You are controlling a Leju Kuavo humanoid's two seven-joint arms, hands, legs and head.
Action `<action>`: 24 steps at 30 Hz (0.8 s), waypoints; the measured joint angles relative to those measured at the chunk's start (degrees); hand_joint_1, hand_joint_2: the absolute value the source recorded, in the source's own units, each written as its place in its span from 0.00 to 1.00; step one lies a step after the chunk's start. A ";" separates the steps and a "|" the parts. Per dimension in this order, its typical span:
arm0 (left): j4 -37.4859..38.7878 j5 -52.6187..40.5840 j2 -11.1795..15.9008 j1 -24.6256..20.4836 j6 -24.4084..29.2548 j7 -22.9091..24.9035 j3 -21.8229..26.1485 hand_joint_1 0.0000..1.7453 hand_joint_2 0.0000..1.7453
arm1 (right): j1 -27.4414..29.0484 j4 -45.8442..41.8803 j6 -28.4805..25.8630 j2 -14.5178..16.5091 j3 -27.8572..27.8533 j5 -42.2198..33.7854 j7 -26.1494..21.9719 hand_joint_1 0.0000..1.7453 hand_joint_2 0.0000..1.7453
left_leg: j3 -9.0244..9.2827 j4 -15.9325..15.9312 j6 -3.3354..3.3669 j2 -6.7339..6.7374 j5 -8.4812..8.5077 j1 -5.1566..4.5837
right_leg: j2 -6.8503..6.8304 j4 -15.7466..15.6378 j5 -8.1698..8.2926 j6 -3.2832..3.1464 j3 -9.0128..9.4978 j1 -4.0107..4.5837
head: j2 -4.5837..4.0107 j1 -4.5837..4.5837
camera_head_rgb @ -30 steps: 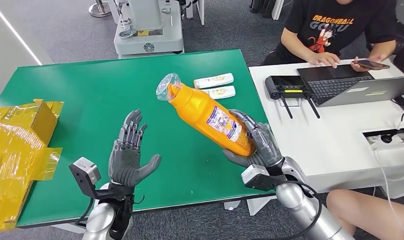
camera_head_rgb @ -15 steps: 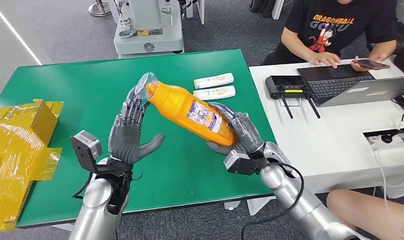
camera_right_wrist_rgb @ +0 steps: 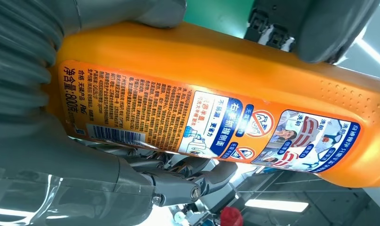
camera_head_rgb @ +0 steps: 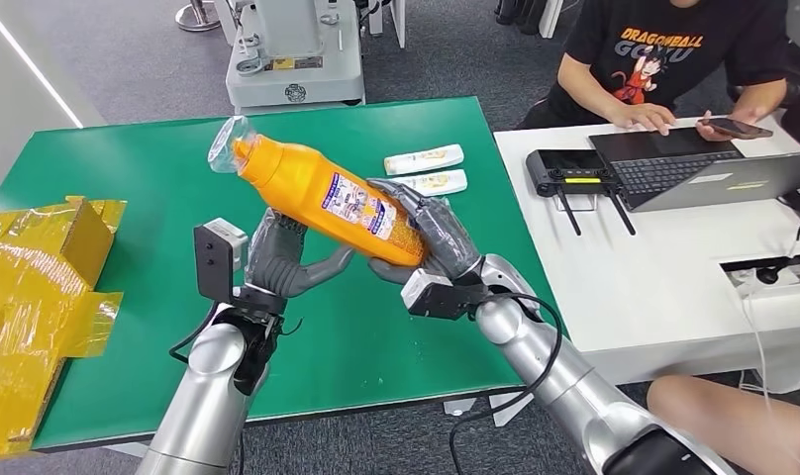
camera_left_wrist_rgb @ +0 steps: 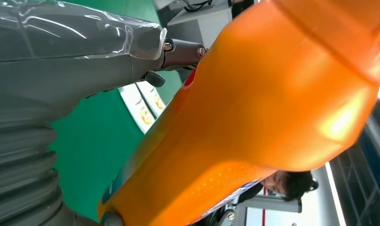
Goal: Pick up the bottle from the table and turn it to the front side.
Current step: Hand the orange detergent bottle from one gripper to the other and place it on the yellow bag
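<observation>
Right hand (camera_head_rgb: 431,237): grasps the base end of the orange bottle (camera_head_rgb: 322,198), fingers wrapped over its label side, thumb under it.
Left hand (camera_head_rgb: 282,262): cupped under the bottle's middle, thumb touching its underside; whether it grips or merely supports I cannot tell.
Bottle: held in the air above the green table (camera_head_rgb: 158,178), tilted, its plastic-wrapped cap end (camera_head_rgb: 228,143) pointing up and to the robot's left; printed back label with barcode (camera_right_wrist_rgb: 188,125) faces the right wrist camera.
Two small tubes (camera_head_rgb: 426,170): lying side by side on the table, beyond the bottle.
Yellow wrapped box (camera_head_rgb: 40,287): at the table's left edge.
Person (camera_head_rgb: 673,59): seated at the white desk (camera_head_rgb: 663,257) with a laptop (camera_head_rgb: 713,173).
</observation>
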 joint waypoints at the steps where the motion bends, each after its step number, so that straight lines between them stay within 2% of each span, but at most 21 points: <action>1: 0.28 0.19 -0.15 -0.14 -0.21 0.08 -0.01 0.00 1.00 | 0.04 0.02 0.07 0.13 0.12 -0.08 -0.02 1.00 1.00 | 0.00 0.00 0.00 0.00 0.00 0.00 | 0.00 0.00 0.00 0.00 0.00 0.00 | 0.00 0.01; 14: 0.82 1.78 -0.69 -0.47 0.37 0.33 -0.02 0.00 1.00 | 1.59 0.13 0.81 1.52 1.03 -0.28 -0.19 1.00 1.00 | 0.00 0.00 0.00 0.01 0.00 0.00 | 0.00 0.01 0.00 0.00 0.00 0.00 | 0.00 0.01; 24: 0.17 2.74 -0.35 -0.98 2.40 1.31 0.01 0.00 1.00 | 2.24 1.98 1.17 4.37 1.02 -0.34 -0.40 1.00 1.00 | 0.00 -0.01 -0.01 0.01 0.00 0.01 | 0.01 0.01 0.00 -0.01 -0.01 0.00 | 0.00 0.01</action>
